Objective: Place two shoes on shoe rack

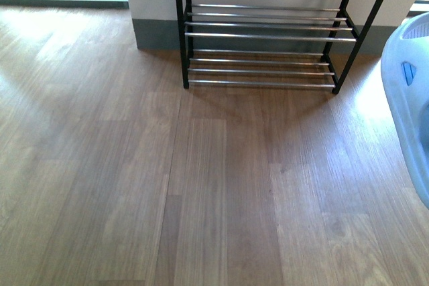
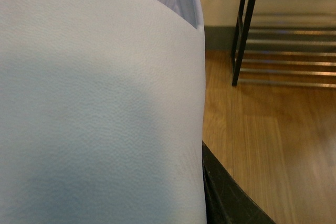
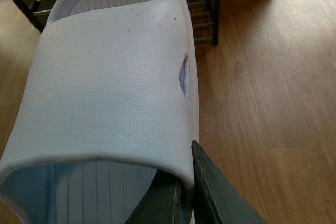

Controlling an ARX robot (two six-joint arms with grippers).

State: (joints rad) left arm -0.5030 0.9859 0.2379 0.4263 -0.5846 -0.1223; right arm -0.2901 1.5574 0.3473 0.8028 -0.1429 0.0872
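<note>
Right fingers (image 3: 210,195) were closed on the right slide (image 3: 113,77), pinching its side just below the strap's edge. That slide hung clear of the floor (image 1: 201,185) with one end towards the rack (image 1: 261,35). In the front view it showed only as a pale blue curve at the right edge.

Of the left fingers (image 2: 223,198) only one showed, a dark strip lying against the edge of the left slide (image 2: 94,103). The other was hidden behind the shoe, so the grip itself could not be seen. Because the slide filled the wrist view and sat above the floor, I judged it held as well.

Beyond both slides, the rack stood against the wall, across a stretch of floor from the arms. Its lower chrome shelves were bare, and its top tier was cut off by the picture's edge, so nothing could be said of what lay higher.

Picking up looked finished for both shoes, but neither had reached a shelf. What remained was to carry each slide forward, settle it flat on the bars, and open the fingers.
</note>
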